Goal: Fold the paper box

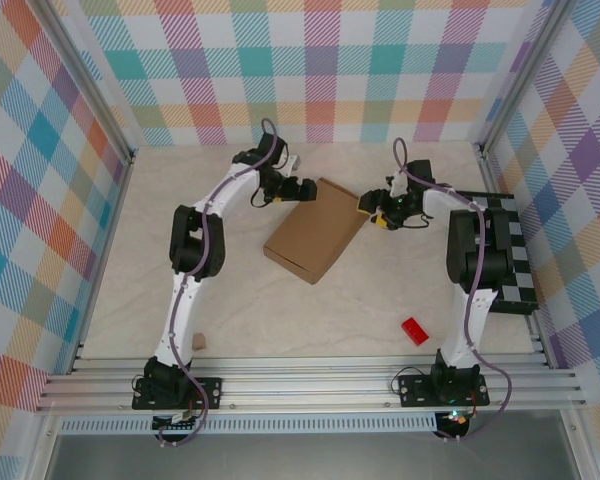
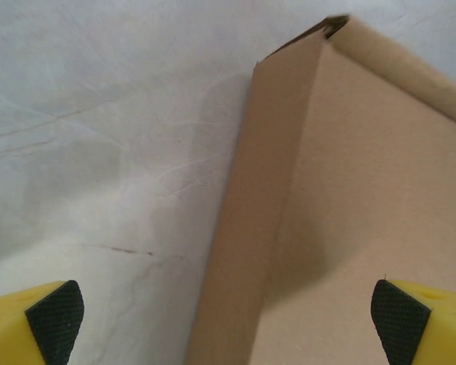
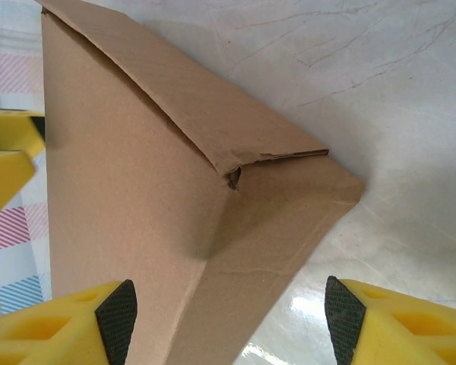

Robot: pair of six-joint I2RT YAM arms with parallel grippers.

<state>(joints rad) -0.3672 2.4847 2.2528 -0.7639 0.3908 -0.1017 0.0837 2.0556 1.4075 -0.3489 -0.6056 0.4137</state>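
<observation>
Top external: one paper box (image 1: 317,230); left hand (image 1: 308,187), right hand (image 1: 372,212) both spread apart

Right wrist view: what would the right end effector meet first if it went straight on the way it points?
Probably the paper box: its folded corner lies between the right end effector's open fingers; depth unclear.

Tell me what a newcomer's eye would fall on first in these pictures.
The brown paper box lies slanted in the middle of the table, looking folded shut. The left gripper and right gripper, both open, hover at its far corners, one on each side. A small red block sits alone near the right arm's base, and loud plaid walls ring the scene.
</observation>
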